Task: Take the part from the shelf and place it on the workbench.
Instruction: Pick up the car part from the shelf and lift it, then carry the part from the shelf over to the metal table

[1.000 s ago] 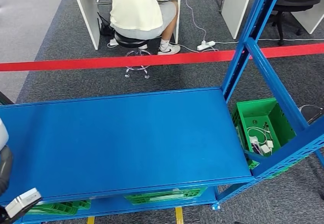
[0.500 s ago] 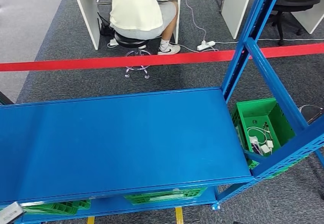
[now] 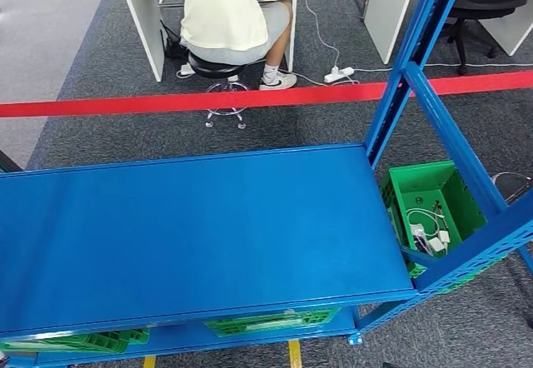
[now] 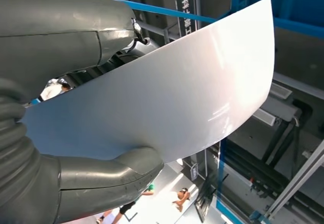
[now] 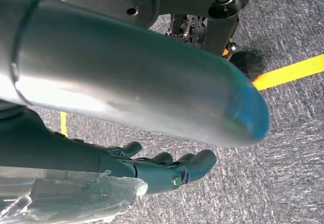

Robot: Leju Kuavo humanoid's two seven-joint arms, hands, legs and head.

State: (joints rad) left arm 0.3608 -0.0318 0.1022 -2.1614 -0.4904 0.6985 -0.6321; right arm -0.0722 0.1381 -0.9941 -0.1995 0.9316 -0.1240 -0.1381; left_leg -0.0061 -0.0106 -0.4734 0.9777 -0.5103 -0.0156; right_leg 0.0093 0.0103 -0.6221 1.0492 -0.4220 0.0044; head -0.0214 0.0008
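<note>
The left hand grips a curved white sheet part; the right hand hangs with fingers loosely extended, holding nothing.

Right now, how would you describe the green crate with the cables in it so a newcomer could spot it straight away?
Start at the big blue metal shelf surface and follow it to its right end, where the blue uprights stand. Just beyond that end, on the grey carpet, sits the open green plastic crate. Unlike the green crates tucked under the shelf, it is in the open and holds white cables and plugs.
</note>
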